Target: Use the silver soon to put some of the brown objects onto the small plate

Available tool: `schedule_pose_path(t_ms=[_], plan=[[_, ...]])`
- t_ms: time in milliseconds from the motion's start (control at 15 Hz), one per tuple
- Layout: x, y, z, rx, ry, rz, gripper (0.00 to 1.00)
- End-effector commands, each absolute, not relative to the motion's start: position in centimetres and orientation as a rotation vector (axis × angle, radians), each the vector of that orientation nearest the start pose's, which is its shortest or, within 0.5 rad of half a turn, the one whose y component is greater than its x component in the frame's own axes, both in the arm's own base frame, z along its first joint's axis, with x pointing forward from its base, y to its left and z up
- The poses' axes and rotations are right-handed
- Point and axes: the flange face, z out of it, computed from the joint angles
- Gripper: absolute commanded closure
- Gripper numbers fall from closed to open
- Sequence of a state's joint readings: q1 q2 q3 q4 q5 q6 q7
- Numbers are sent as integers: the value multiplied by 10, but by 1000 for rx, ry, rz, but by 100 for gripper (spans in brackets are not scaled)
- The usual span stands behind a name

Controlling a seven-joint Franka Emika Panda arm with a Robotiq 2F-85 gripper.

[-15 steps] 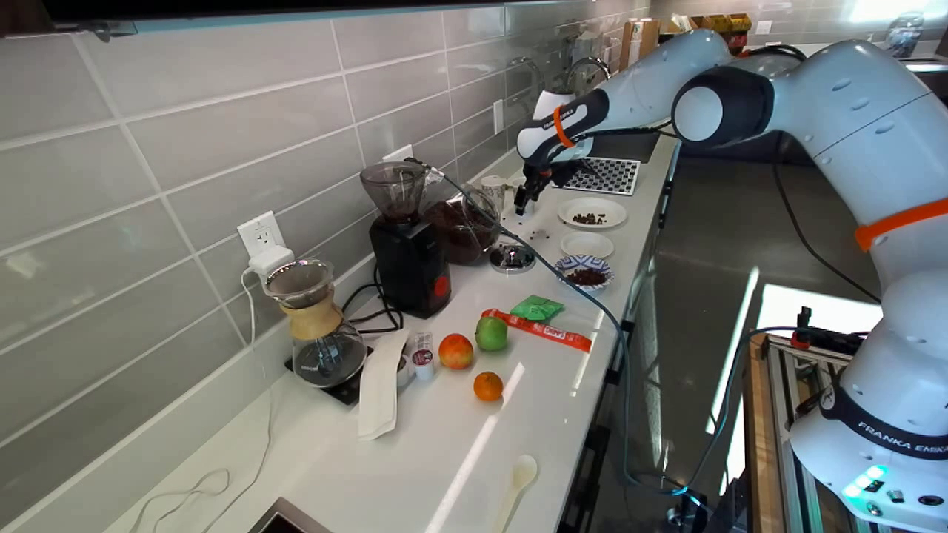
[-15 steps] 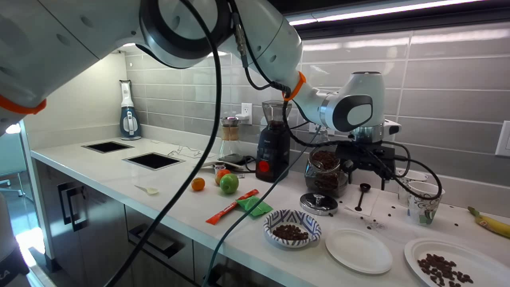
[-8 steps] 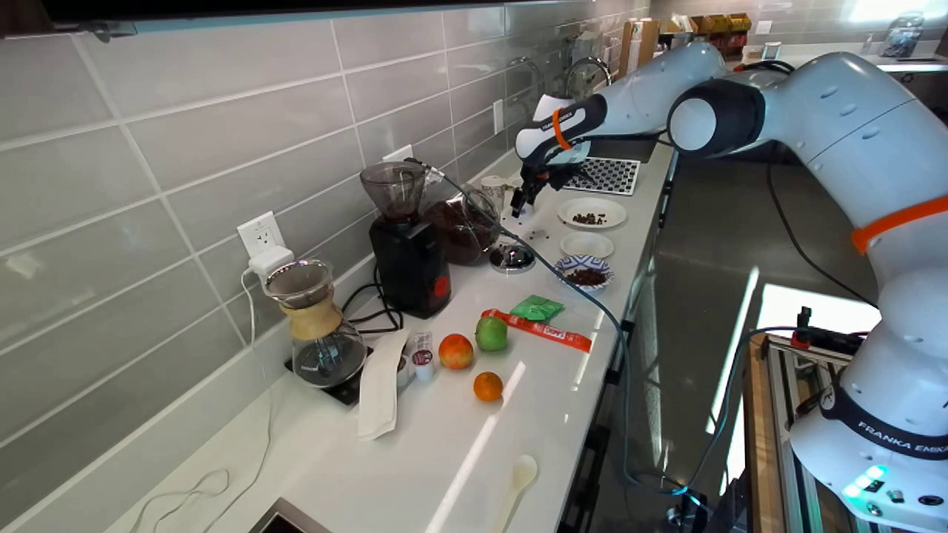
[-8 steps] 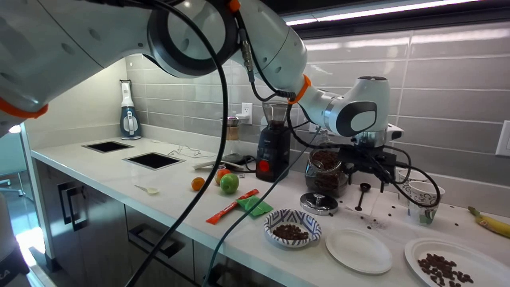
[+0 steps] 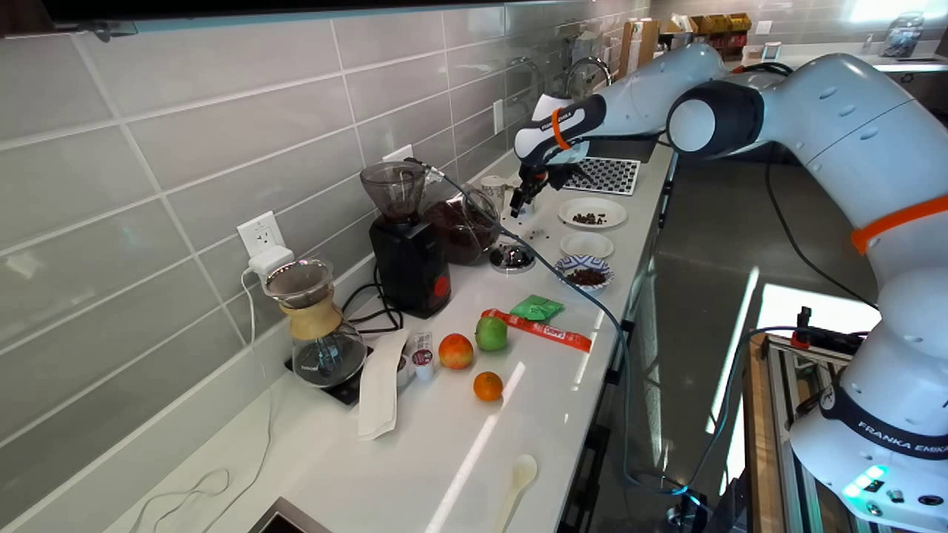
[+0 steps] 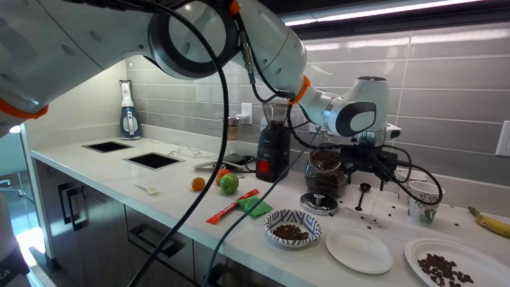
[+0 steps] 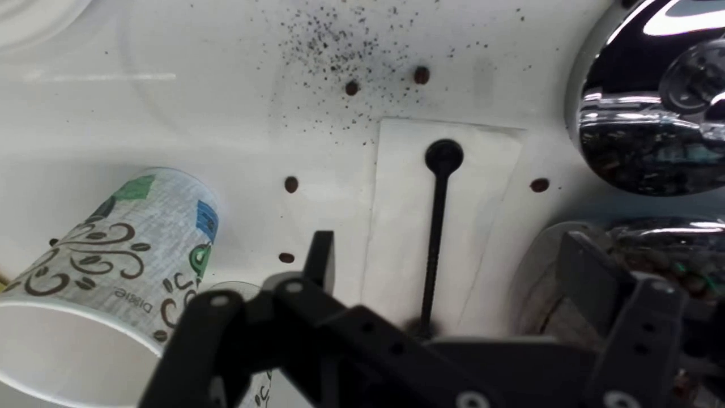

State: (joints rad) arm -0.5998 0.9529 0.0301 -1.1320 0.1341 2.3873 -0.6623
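The spoon point(image 7: 436, 226) lies on a paper point(image 7: 396, 226) near the back edge of the counter point(image 6: 99, 165): its round handle end sits just inside the paper's front edge, and its scoop points to the wall point(image 6: 450, 131). The gripper point(image 7: 453, 258) hangs above it, 2 fingers point(image 7: 321, 255) wide apart, 1 to each side of the handle in the wrist view, with nothing held. The spoon looks black, not silver. I judge it light, stiff and hard to break, but thin and smooth enough to twist when loaded; pinch it square across the middle of the handle. The loose paper may slide along. The beans point(image 6: 290, 232) in the bowl point(image 6: 291, 216) should roll readily, and the small plate point(image 6: 358, 251), near the counter's front edge, is shallow.
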Motion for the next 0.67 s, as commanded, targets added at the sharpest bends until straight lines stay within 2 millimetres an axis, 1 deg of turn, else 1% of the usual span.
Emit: schedule_pose_path(t_ms=[0, 200, 333, 600], plan=[[668, -450, 243, -3144, -139, -594, 0], [668, -454, 234, -3086, -200, -645, 0], [669, -454, 228, -3029, -195, -691, 0], [673, -452, 213, -2996, -162, -802, 0]])
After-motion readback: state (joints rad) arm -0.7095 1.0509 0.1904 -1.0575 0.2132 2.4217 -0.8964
